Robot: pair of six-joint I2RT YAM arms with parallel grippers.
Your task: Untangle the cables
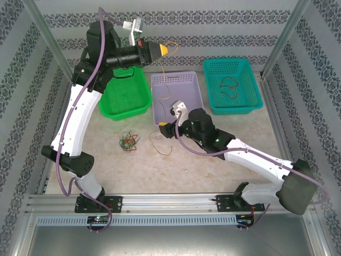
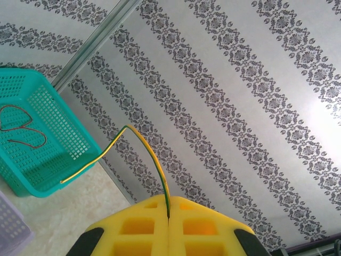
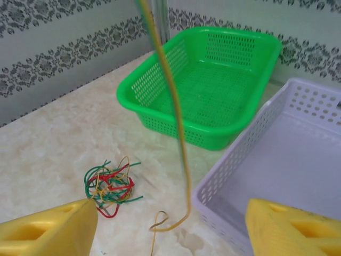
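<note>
My left gripper is raised high at the back, shut on one end of a yellow cable. That cable hangs down past the purple basket to the table. In the left wrist view the yellow-green cable leaves the closed yellow jaws of the left gripper. A tangle of cables, red, green and yellow, lies on the table left of centre. My right gripper stands open well above the table. In its wrist view the hanging cable passes between the spread fingers of the right gripper, untouched, with the tangle at left.
Three baskets stand along the back: green, purple and teal. The teal basket holds dark brown cables. The purple basket is close to my right gripper's right finger. Patterned walls enclose the table.
</note>
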